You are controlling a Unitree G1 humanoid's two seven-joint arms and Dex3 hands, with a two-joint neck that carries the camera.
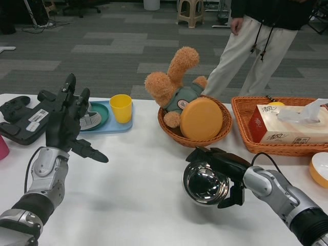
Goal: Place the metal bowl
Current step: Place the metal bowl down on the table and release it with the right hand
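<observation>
The shiny metal bowl is tipped on its side just above the white table, its mirrored inside facing me. My right hand grips it from the right, fingers over the upper rim and thumb below. It sits in front of the round wicker basket. My left hand is raised over the table's left side with fingers spread and nothing in it.
The round basket holds a plush rabbit and an orange disc. A rectangular wicker tray with a tissue box stands at right. A blue tray with a yellow cup, a black game controller, an orange bowl. A person stands behind.
</observation>
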